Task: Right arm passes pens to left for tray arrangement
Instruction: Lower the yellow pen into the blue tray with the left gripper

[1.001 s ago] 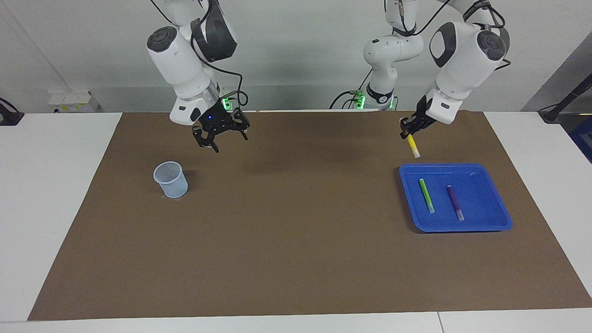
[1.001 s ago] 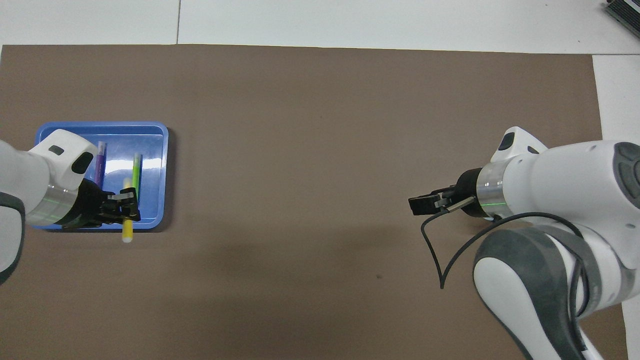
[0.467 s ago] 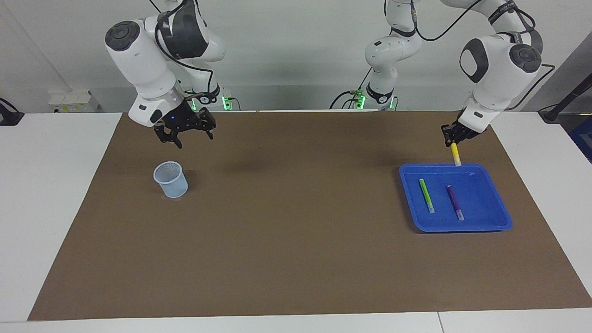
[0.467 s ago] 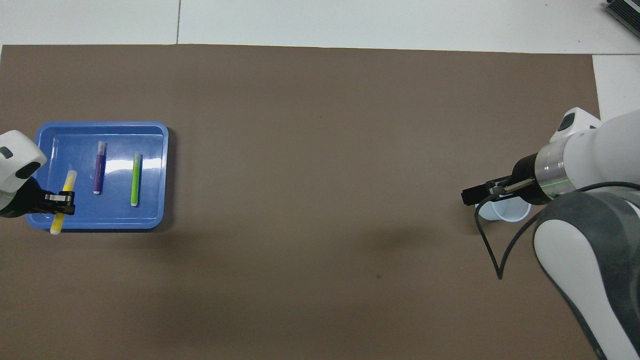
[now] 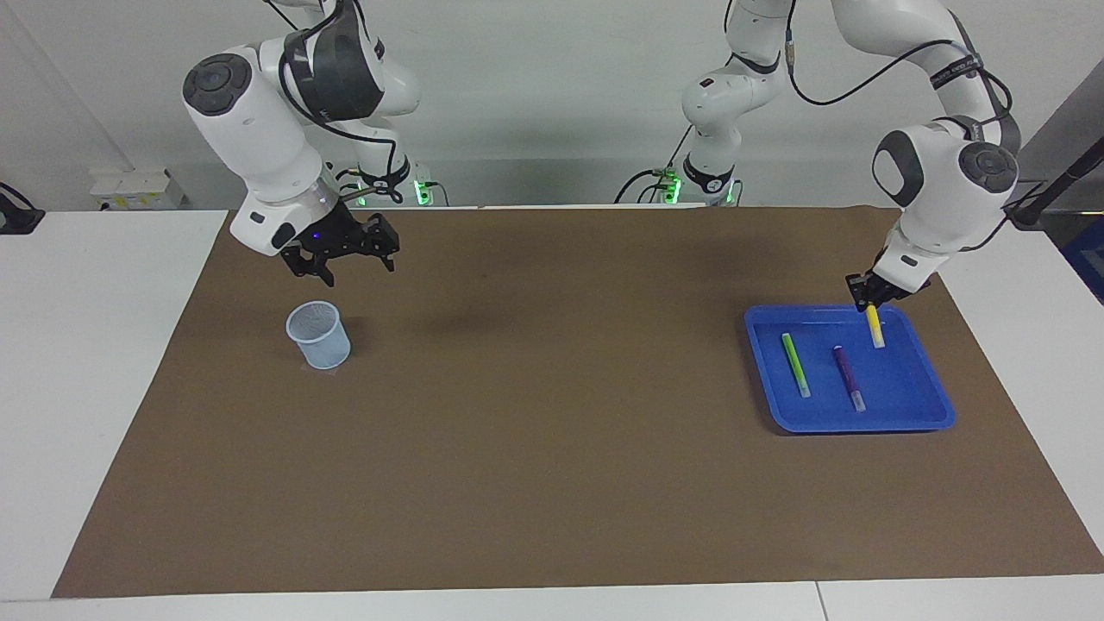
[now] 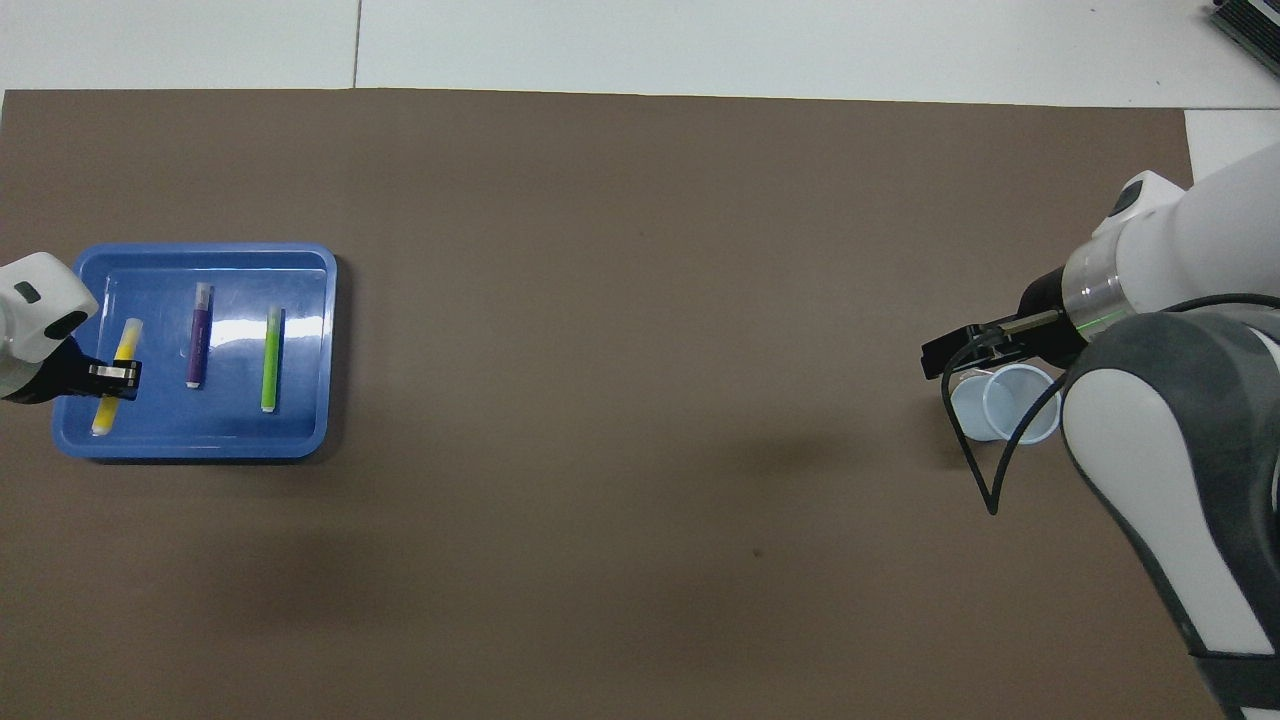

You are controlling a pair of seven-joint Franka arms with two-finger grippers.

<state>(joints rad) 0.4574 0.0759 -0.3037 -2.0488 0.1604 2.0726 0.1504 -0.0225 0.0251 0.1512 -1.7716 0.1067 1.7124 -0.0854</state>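
Observation:
The blue tray [image 5: 906, 388] [image 6: 300, 300] lies at the left arm's end of the table. In it a light green pen [image 5: 795, 365] [image 6: 270, 358] and a purple pen [image 5: 847, 377] [image 6: 198, 347] lie side by side. My left gripper [image 5: 869, 297] [image 6: 118, 372] is shut on the yellow pen [image 5: 875, 326] [image 6: 124, 345], which hangs tilted over the tray beside the purple pen, its pale lower end well above the tray floor. My right gripper [image 5: 349, 263] [image 6: 935, 358] hovers open and holds nothing, over the mat by the mesh cup.
A small pale-blue mesh cup [image 5: 318, 334] [image 6: 1000, 402] stands upright on the brown mat [image 5: 552, 414] at the right arm's end. A black cable loops down from the right wrist over the cup in the overhead view.
My left gripper has carried the yellow pen from high up beside the tray's rim to lower over the tray. The right gripper has drawn back toward its own end, near the cup.

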